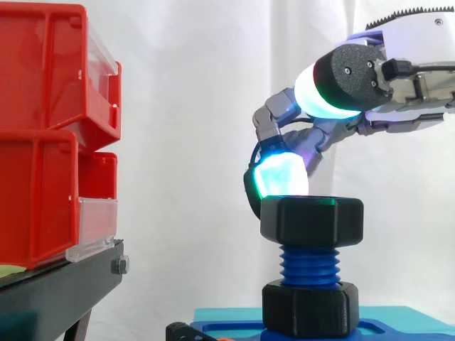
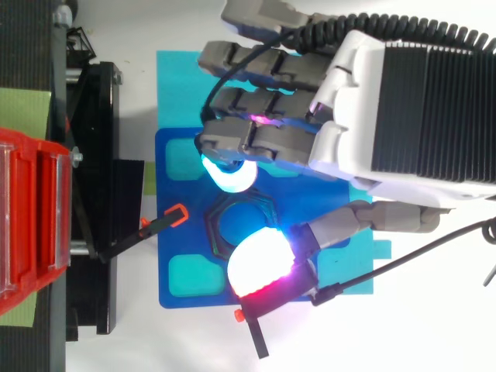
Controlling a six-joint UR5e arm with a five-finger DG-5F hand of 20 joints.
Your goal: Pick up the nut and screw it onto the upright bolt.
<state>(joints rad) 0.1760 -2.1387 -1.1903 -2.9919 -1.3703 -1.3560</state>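
Hand [image 2: 387, 101]: reaches in from the right of the side view and sits just above and over the nut. In the side view a glowing fingertip is right at the top of the nut, but the hand is not gripping it.
Nut [image 1: 311, 220]: black and hexagonal, sitting level on the top end of the bolt. From above, part of its outline is covered by the hand.
Bolt [image 1: 309, 264]: blue and upright, with a short run of thread showing between the nut and the collar. Its top is hidden inside the nut, so how far the nut is wound on cannot be made out.
Collar [image 1: 309, 307]: a black hexagonal piece at the foot of the bolt. Its lower edge is just above the bottom of the side view.
Plate [image 2: 164, 186]: dark blue, carries the bolt and lies on a cyan mat [image 2: 174, 85]. Its right part is under the hand.
Clamps: one with an orange tip [image 2: 177, 215] lies just left of the nut. A second [image 2: 252, 325] is at the plate's near edge, partly hidden.
Red bins [image 1: 43, 135]: stacked on the black stand [image 1: 64, 284], well apart from the bolt and cut off at the left edge. A clear label holder [image 1: 96, 227] is on the front of the lower one.
Backdrop: white curtain [image 1: 185, 106].
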